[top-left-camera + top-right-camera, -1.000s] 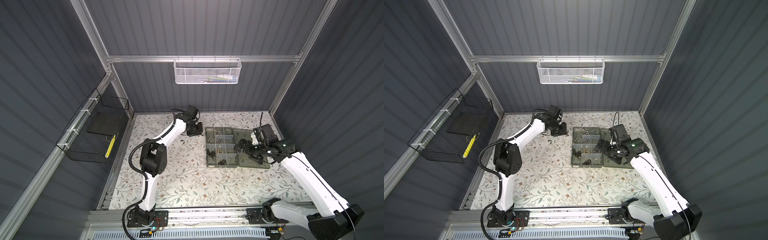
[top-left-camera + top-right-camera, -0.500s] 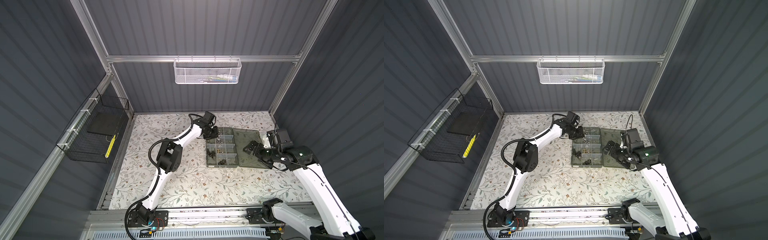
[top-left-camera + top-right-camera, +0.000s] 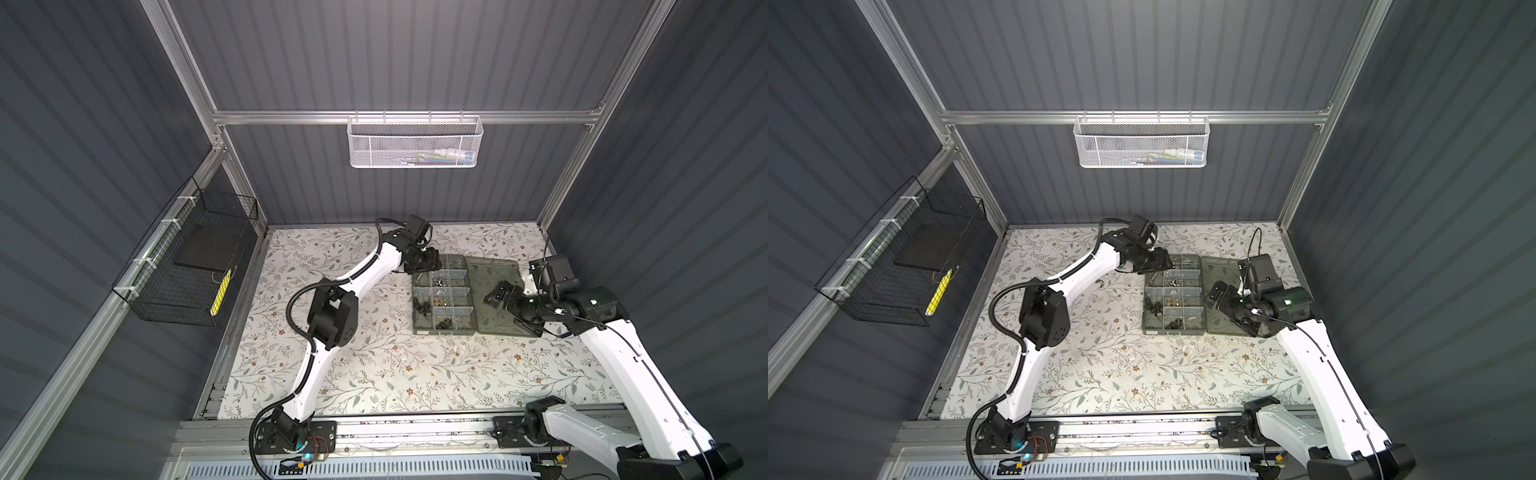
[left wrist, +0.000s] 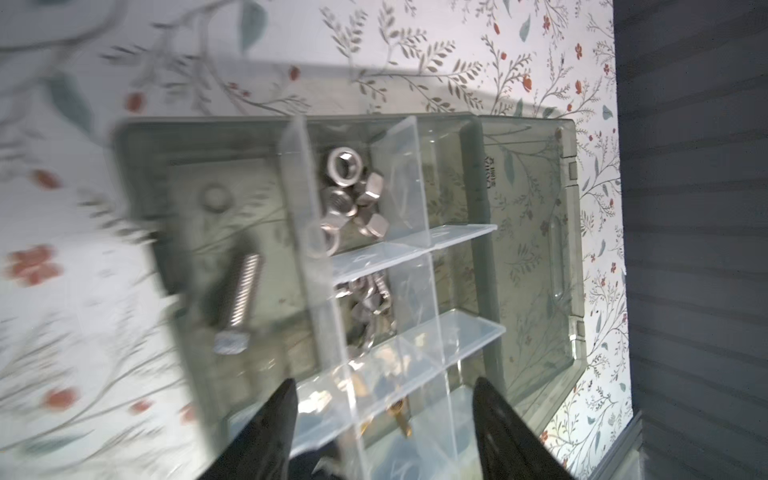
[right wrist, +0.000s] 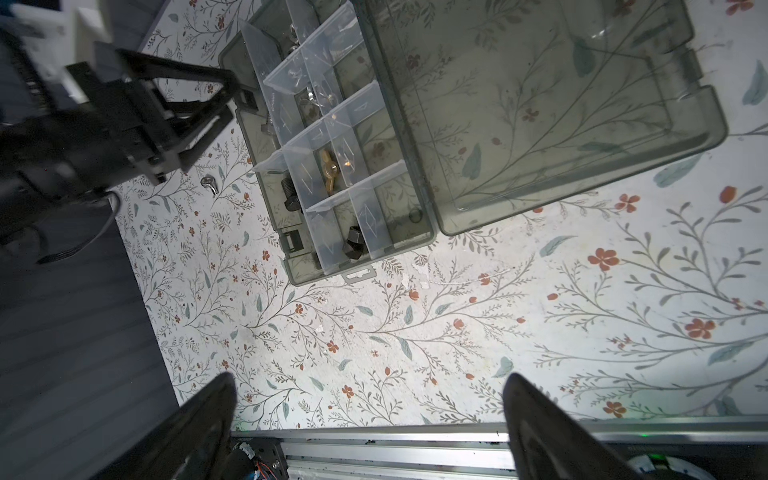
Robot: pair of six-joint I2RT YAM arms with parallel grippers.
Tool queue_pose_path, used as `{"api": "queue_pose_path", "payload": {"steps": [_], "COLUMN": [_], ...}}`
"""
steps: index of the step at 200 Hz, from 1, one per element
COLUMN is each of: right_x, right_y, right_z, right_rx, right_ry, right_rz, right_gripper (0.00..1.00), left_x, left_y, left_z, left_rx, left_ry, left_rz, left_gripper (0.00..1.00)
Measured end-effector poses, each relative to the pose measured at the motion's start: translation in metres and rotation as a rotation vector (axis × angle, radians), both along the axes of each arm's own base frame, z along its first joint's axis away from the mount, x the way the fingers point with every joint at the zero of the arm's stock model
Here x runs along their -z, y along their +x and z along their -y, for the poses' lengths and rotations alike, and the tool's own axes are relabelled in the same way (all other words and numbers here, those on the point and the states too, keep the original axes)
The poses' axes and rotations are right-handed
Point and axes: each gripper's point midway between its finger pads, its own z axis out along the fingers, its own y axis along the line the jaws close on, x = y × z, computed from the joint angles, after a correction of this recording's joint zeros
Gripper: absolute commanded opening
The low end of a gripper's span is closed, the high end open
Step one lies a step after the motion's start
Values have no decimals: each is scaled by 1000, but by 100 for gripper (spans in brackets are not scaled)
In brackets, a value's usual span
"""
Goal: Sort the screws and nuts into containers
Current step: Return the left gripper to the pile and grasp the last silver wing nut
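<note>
The grey-green organiser box (image 3: 444,331) (image 3: 1173,332) lies open on the flowered mat, its lid (image 3: 494,270) (image 5: 540,104) flat to the right. Its containers hold silver nuts (image 4: 349,187), a silver bolt (image 4: 239,299), a brass wing nut (image 5: 330,164) and black pieces (image 5: 291,195) (image 3: 424,308). My left gripper (image 3: 430,262) (image 3: 1163,262) (image 4: 382,384) hangs open over the box's far-left corner, nothing between its fingers. Over the lid my right gripper (image 3: 513,309) (image 3: 1233,309) (image 5: 370,382) stands wide open and empty. One silver piece (image 3: 1100,284) (image 5: 209,183) lies on the mat left of the box.
A white mesh basket (image 3: 415,143) hangs on the back wall and a black wire basket (image 3: 187,266) on the left wall. A metal rail (image 3: 415,428) runs along the mat's front edge. Grey walls close in three sides.
My left arm has swung right from the mat to the box's far-left corner, and its jaws now stand apart. The right gripper has drawn back to the right, off the compartments.
</note>
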Motion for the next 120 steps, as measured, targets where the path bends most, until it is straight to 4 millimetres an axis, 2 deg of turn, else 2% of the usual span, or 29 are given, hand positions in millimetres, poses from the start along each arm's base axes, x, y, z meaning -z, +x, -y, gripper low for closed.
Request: {"api": "queue_pose_path", "payload": {"steps": [18,34,47,61,74,88,120], "right_x": [5,11,17,22,25,25,23], "right_y": [7,13,16,20,24,26,29], "right_z": [-4,-10,-18,-28,-37,-43,-49], "right_rx": [-8,-26,-55,-89,-117,-136,-150], "right_ry": [4,-1,-10,-19,-24,-24,-23], "right_rz": [-10,-26,-47,-64,-66,-65,-56], "right_gripper": [99,99,99,99,99,99,99], "left_x": [-20,-25,-16,6,31,52,75], "left_y": [11,19,26,24,14,0,-2], "left_z": [-57,-109,-150,-181,-196,-202,-199], "left_rx": [-85,-172,-246,-298,-318,-322,-316], "left_ry": [43,85,128,171,204,228,231], "left_rz": [29,33,11,-41,-105,-164,-212], "left_gripper": [68,68,67,66,63,61,56]}}
